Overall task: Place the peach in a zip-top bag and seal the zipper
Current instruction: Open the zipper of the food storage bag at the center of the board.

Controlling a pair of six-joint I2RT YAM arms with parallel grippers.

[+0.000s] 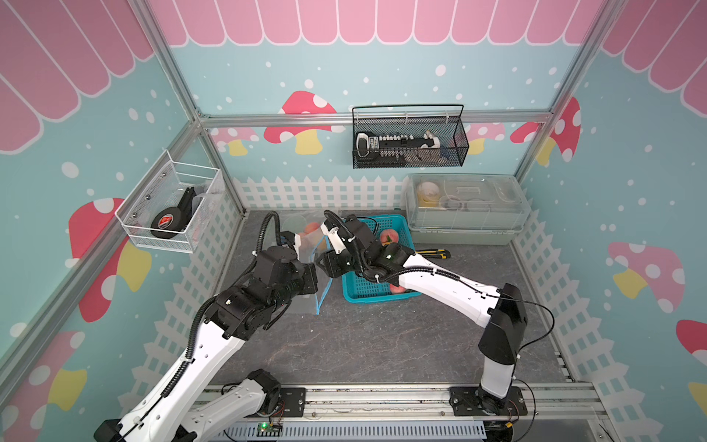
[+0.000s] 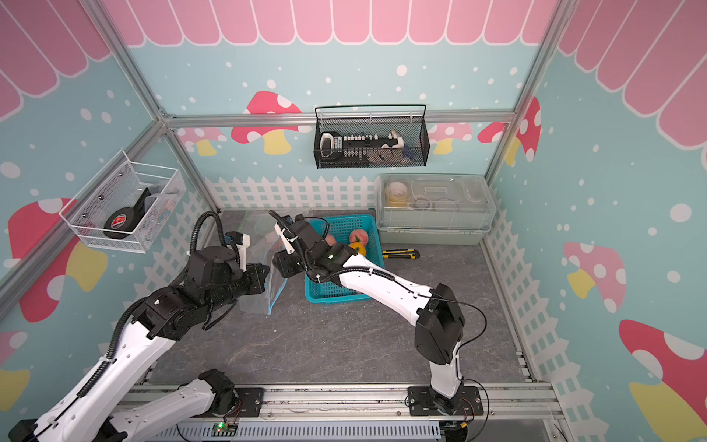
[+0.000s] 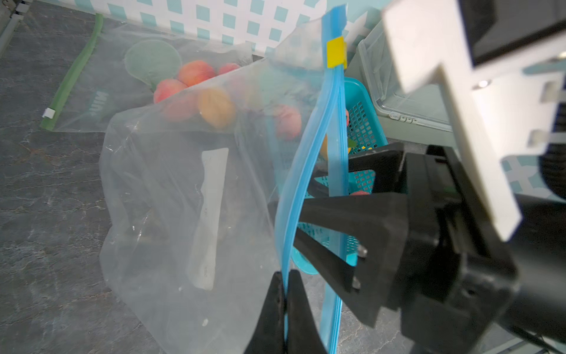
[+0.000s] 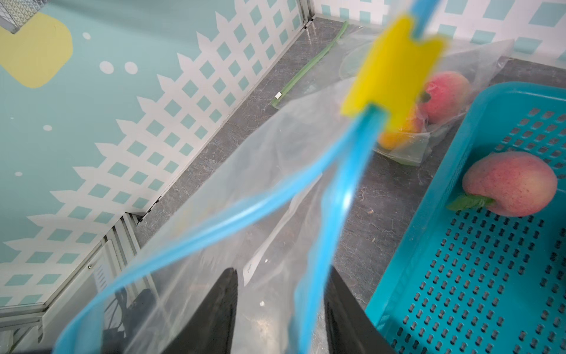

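A clear zip-top bag (image 3: 183, 199) with a blue zipper and a yellow slider (image 3: 336, 52) is held up off the table, its mouth parted. My left gripper (image 3: 285, 275) is shut on one blue zipper strip. My right gripper (image 4: 283, 272) is open, with its jaws on either side of the other strip (image 4: 330, 233), apart from it. A pink peach (image 4: 510, 184) with a green leaf lies in the teal basket (image 4: 477, 275) beside the bag. In both top views the two grippers meet at the bag (image 1: 323, 285), left of the basket (image 2: 367, 222).
A second clear bag with a green zipper (image 3: 73, 73) lies at the back and holds several peaches. A yellow utility knife (image 1: 434, 253) lies right of the basket. A lidded clear box (image 1: 465, 208) stands at the back right. Wire baskets (image 1: 409, 141) hang on the walls.
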